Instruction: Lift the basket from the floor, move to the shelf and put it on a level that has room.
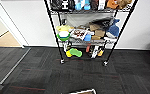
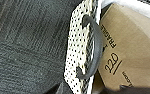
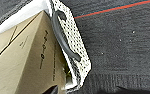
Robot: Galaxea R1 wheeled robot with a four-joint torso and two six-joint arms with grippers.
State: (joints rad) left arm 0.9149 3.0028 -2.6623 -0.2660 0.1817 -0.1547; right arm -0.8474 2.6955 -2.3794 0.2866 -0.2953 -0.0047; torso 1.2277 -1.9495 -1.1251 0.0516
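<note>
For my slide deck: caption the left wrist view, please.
Cream woven basket with dark handle, cardboard box inside, above grey carpet.

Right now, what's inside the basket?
A brown cardboard box fills most of the basket, marked FRAGILE with "220" handwritten. A bit of green shows beside the box near the basket wall. Anything beneath the box is covered.

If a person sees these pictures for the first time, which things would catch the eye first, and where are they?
First comes the tall black wire rack against the white wall, its tiers crowded with colourful clutter, a bright green item lowest. Next, in both wrist views, the cream-white woven basket with dark grey handles, a brown cardboard box inside it. Beneath lies dark grey carpet with a thin red stripe.
</note>
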